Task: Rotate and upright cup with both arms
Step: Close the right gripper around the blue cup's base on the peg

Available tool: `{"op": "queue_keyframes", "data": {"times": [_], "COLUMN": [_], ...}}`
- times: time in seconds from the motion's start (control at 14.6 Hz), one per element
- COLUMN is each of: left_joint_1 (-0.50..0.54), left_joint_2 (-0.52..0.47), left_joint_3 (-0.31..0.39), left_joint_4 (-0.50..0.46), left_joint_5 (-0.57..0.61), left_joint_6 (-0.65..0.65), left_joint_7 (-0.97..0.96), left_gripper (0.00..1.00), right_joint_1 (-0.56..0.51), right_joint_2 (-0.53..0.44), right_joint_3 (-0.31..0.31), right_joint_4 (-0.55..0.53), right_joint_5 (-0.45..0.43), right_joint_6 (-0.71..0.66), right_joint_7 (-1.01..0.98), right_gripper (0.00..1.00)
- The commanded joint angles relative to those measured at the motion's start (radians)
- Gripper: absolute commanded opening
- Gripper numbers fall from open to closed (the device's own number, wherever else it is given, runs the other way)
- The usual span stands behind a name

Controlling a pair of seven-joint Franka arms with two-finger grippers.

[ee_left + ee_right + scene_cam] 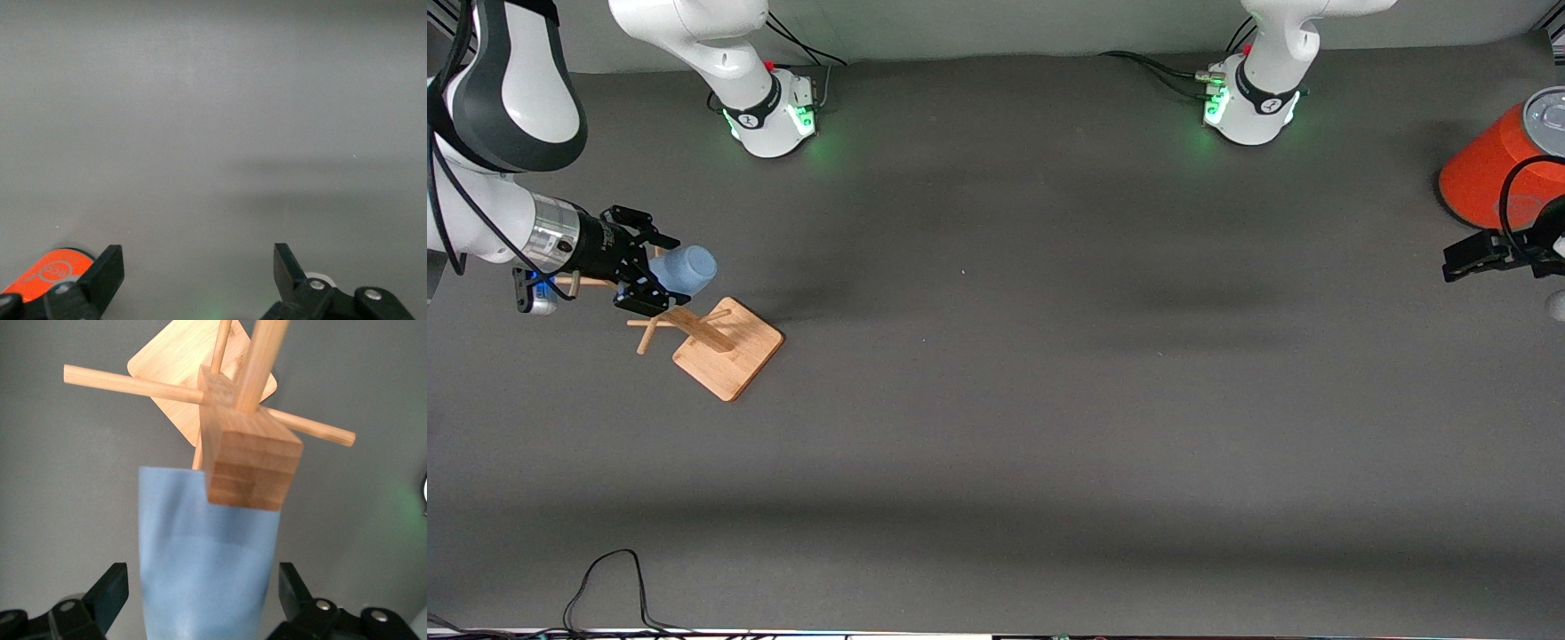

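My two arms are white with smooth, rounded shells and dark grey bands at the joints. Each round base has a black ring with a small white mark and a green light; black cables go out from both bases. My right arm has a shiny silver ring at the wrist, and a black cable hangs along it. My right gripper and my left gripper are black, with flat fingers and small silver screws.

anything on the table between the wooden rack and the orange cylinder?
Nothing: the front view shows only bare dark table between the wooden rack and the orange cylinder.
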Motion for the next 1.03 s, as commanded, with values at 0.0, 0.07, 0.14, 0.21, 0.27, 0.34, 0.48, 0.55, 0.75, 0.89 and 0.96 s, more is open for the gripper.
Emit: {"op": "queue_keyframes", "data": {"times": [0.0,0.07,0.14,0.21,0.27,0.34,0.48,0.55,0.75,0.89,0.96], "left_joint_1": [-0.007,-0.007,-0.007,-0.006,-0.007,-0.007,-0.007,-0.006,-0.006,-0.006,-0.006], "left_joint_2": [-0.001,-0.001,-0.001,-0.002,-0.001,-0.001,-0.001,-0.002,-0.001,-0.001,-0.001], "left_joint_3": [0.004,0.004,0.004,0.004,0.004,0.004,0.004,0.004,0.004,0.004,0.004], "left_joint_4": [-0.001,-0.001,-0.001,-0.001,-0.001,-0.001,-0.001,-0.001,-0.001,-0.001,-0.003], "left_joint_5": [0.015,0.015,0.015,0.015,0.015,0.015,0.015,0.015,0.015,0.015,0.015], "left_joint_6": [0.010,0.010,0.010,0.010,0.010,0.010,0.010,0.010,0.010,0.010,0.010], "left_joint_7": [-0.001,-0.001,-0.001,-0.001,-0.001,-0.001,-0.001,-0.001,-0.001,-0.001,-0.001], "left_gripper": [1.00,1.00,1.00,1.00,1.00,1.00,1.00,1.00,1.00,1.00,1.00], "right_joint_1": [-0.004,-0.004,-0.004,-0.004,-0.004,-0.004,-0.004,-0.004,-0.004,-0.004,-0.004], "right_joint_2": [-0.024,-0.024,-0.021,-0.021,-0.019,-0.019,-0.021,-0.021,-0.025,-0.022,-0.022], "right_joint_3": [0.004,0.001,0.001,0.001,0.001,0.001,-0.001,-0.002,-0.002,-0.002,-0.001], "right_joint_4": [-0.048,-0.056,-0.056,-0.056,-0.056,-0.056,-0.053,-0.052,-0.035,0.005,0.019], "right_joint_5": [-0.013,-0.013,-0.013,-0.013,-0.013,-0.013,-0.013,-0.012,-0.009,0.004,0.008], "right_joint_6": [0.055,0.069,0.073,0.075,0.075,0.073,0.070,0.067,0.049,0.000,-0.019], "right_joint_7": [-0.030,-0.032,-0.035,-0.037,-0.037,-0.038,-0.038,-0.038,-0.032,-0.017,-0.011], "right_gripper": [1.00,1.00,1.00,0.96,0.91,0.87,0.84,0.84,0.84,0.84,0.84]}}
